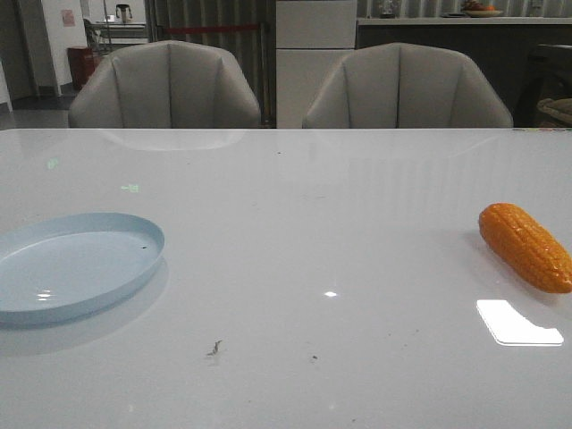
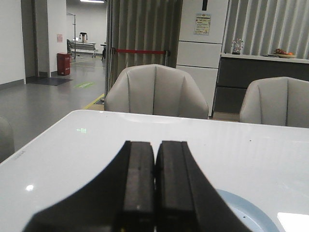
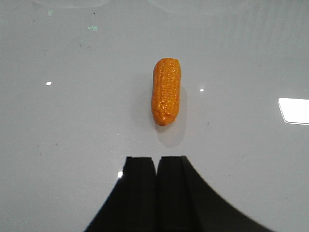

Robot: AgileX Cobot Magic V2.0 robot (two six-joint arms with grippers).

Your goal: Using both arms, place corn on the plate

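Note:
The orange corn [image 1: 525,247] lies on the white table at the right edge of the front view. The pale blue plate [image 1: 76,264] sits at the left, bare. Neither arm shows in the front view. In the right wrist view the corn [image 3: 166,91] lies lengthwise ahead of my right gripper [image 3: 156,159], which is shut and empty, high above the table and well away from the corn. In the left wrist view my left gripper [image 2: 154,144] is shut and empty, with a part of the plate [image 2: 246,212] showing beside the fingers.
Two grey chairs [image 1: 165,87] [image 1: 407,87] stand behind the table's far edge. A bright light reflection [image 1: 518,323] lies on the table near the corn. A small dark speck [image 1: 214,348] is on the table in front.

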